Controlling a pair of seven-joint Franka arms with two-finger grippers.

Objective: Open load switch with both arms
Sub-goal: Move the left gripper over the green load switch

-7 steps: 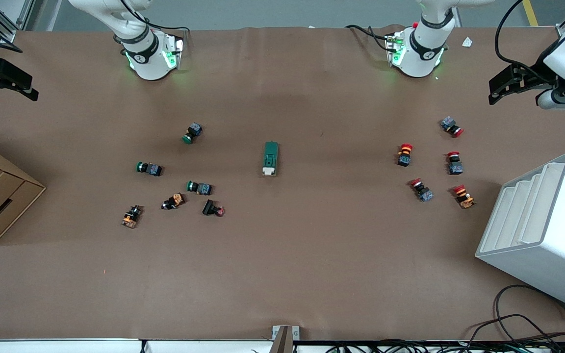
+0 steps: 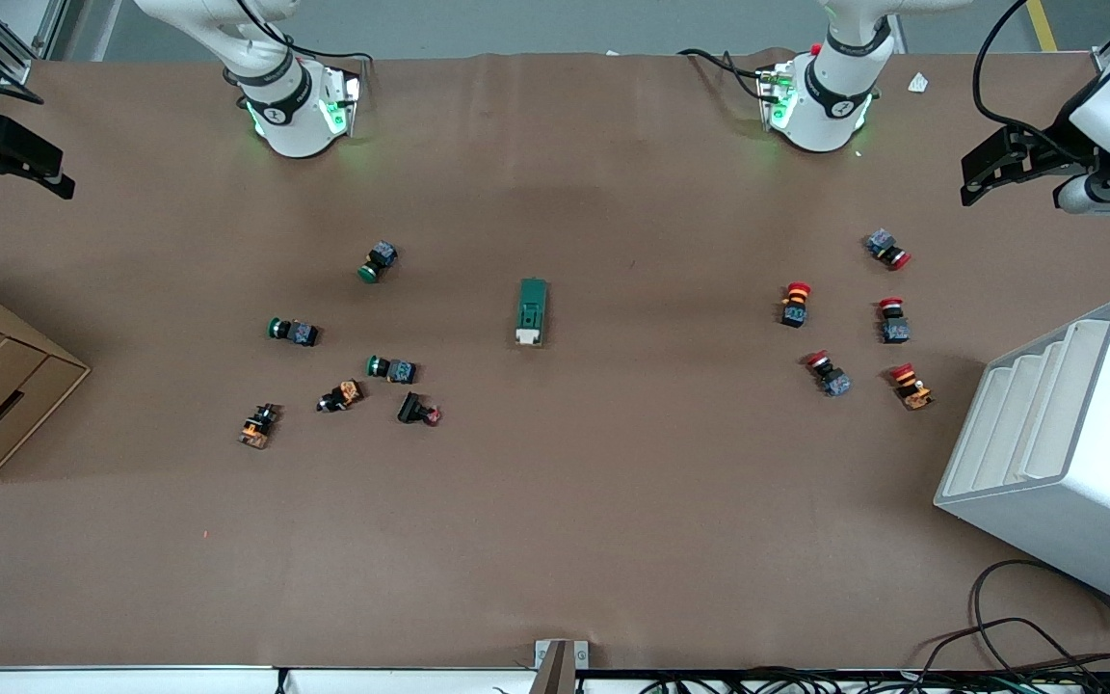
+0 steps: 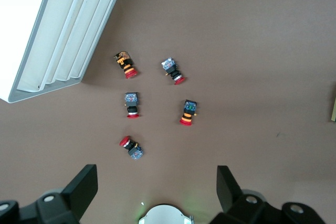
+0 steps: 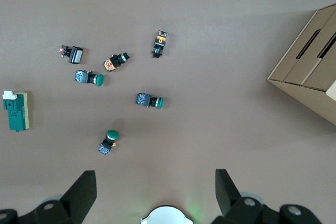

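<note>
Load switch (image 2: 532, 311), a dark green block with white slider, lies untouched mid-counter.
Left gripper (image 2: 998, 166) has barely shifted; right gripper (image 2: 6, 154) waits; both well apart from it, fingers spread open.

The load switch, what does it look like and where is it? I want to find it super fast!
Look at the middle of the brown table, in the bare stretch between the cluster of green and orange buttons and the cluster of red ones. The load switch lies there alone. It is a long dark green block with a white piece at the end nearer the front camera, and has no round cap.
</note>
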